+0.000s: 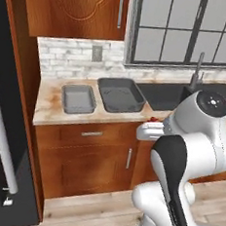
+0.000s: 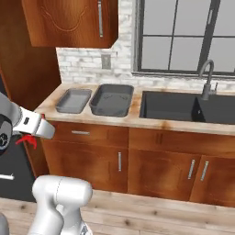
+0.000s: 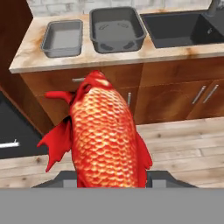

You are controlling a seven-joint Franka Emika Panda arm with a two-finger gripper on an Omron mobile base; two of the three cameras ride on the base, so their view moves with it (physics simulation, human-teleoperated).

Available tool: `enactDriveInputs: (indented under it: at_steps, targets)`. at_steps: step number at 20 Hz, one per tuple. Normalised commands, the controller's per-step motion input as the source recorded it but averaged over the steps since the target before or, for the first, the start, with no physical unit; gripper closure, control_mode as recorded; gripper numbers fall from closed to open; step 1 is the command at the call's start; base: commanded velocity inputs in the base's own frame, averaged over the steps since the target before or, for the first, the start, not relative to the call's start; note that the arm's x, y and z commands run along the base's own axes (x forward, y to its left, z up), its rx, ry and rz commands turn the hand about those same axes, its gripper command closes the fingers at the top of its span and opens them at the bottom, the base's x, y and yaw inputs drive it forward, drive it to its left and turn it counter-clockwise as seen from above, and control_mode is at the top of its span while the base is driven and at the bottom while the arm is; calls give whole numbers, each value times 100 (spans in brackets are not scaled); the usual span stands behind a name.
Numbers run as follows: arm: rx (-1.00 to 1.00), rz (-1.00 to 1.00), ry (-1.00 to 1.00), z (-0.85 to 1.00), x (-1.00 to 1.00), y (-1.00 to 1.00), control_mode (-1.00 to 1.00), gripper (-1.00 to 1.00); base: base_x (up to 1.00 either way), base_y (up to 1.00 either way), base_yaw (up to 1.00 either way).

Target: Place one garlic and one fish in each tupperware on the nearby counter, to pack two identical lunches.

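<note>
My gripper (image 3: pixel 111 178) is shut on the bright red-orange fish (image 3: pixel 105 135), which stands up between the jaws and fills the middle of the hand view. The fish's red edge (image 1: pixel 153 120) peeks out by the hand (image 1: pixel 150 132) in front of the cabinets, below counter height; its red tail (image 2: pixel 27 140) shows under the hand (image 2: pixel 39 128). On the counter (image 1: pixel 49 111) two tupperware trays sit side by side, both empty: the smaller light grey one (image 1: pixel 78 98) (image 3: pixel 63 37) on the left, the larger dark one (image 1: pixel 120 94) (image 3: pixel 116 28) on the right. The garlic is out of view.
A black sink basin (image 1: pixel 165 94) with a faucet (image 1: pixel 197 69) lies right of the trays. A tall black fridge (image 1: pixel 4 148) stands at the left. Reddish-brown cabinet doors (image 2: pixel 92 160) run under the counter, with wooden floor (image 3: pixel 183 140) in front.
</note>
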Motion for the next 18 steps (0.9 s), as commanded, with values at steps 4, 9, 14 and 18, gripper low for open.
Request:
enactDriveInputs:
  at_steps: [4, 9, 14, 18]
  targets:
    - [0, 0, 0, 0, 0, 0, 100, 100, 97, -24, 0]
    - [0, 0, 0, 0, 0, 0, 100, 100, 100, -17, 0]
    - [0, 0, 0, 0, 0, 0, 100, 100, 90, -17, 0]
    - [0, 0, 0, 0, 0, 0, 100, 100, 59, -12, 0]
